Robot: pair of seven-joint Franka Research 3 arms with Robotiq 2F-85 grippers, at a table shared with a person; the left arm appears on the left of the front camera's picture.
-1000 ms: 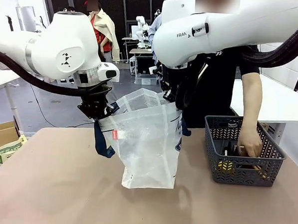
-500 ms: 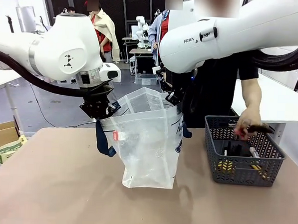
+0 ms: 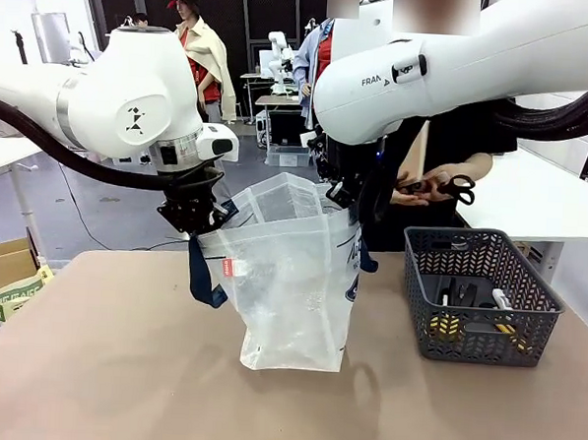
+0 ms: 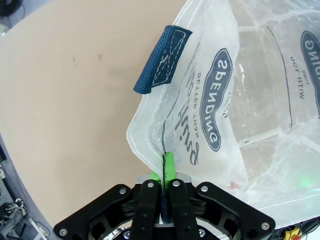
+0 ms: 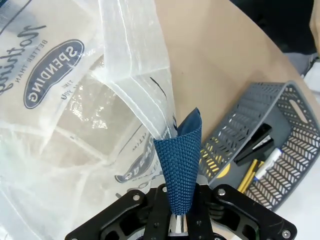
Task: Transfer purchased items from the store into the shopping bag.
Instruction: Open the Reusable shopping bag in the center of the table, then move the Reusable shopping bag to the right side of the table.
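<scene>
The translucent white shopping bag [image 3: 293, 279] stands on the table, held open between my two grippers. My left gripper [image 3: 193, 220] is shut on the bag's left rim and navy strap; in the left wrist view [image 4: 164, 172] the green pads pinch the rim. My right gripper [image 3: 337, 191] is shut on the right navy strap [image 5: 180, 160]. The dark grey basket [image 3: 424, 286] sits to the right with several purchased items [image 3: 467, 300] inside. Above it, the person's hands hold black-handled scissors [image 3: 458, 186] and a tan flat item [image 3: 416, 152].
In the right wrist view the basket [image 5: 235, 130] holds yellow pencils [image 5: 247, 175], a pen and a dark item. A cardboard box [image 3: 1, 264] sits off the table's left edge. The tan tabletop [image 3: 119, 369] lies bare in front of the bag.
The person's hand has come up out of the basket with scissors and moved left, both hands now at chest height. Both grippers stay where they were, still holding the bag.
</scene>
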